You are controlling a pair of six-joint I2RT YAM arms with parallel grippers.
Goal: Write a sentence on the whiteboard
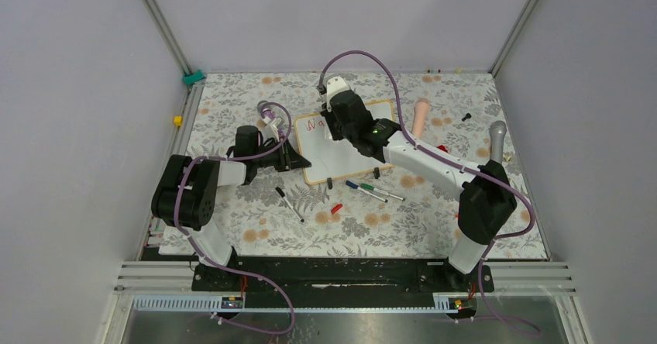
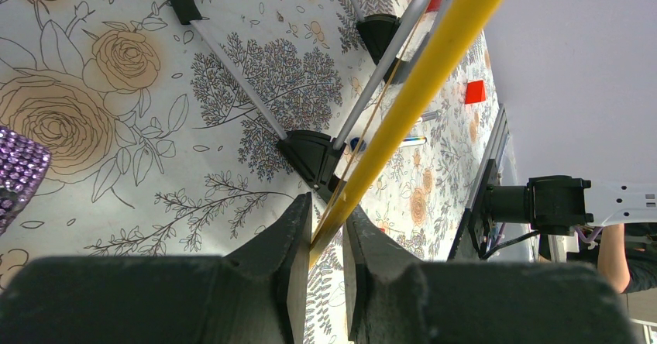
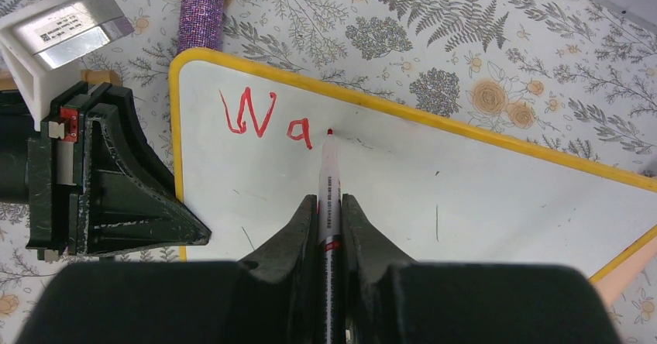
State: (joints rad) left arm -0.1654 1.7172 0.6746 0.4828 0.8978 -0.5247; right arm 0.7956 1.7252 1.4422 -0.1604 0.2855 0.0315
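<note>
The whiteboard [image 1: 345, 158] lies at the table's middle, with a light yellow frame and black clip feet. In the right wrist view its white face [image 3: 465, 197] bears the red letters "Wa" of the sentence [image 3: 263, 119] at the top left. My right gripper [image 3: 331, 204] is shut on a red marker [image 3: 330, 173] whose tip touches the board just right of the "a". It hangs over the board's far left part in the top view [image 1: 331, 131]. My left gripper [image 2: 328, 232] is shut on the board's yellow frame edge [image 2: 434, 57] at the left side [image 1: 293, 158].
Loose pens [image 1: 373, 191] lie in front of the board, with a black pen [image 1: 289, 203] and a red cap [image 1: 335, 208] nearer. A purple glitter cylinder [image 1: 267, 113] is behind the left gripper. A beige handle [image 1: 419, 117] and a grey cylinder [image 1: 497, 139] lie at the right.
</note>
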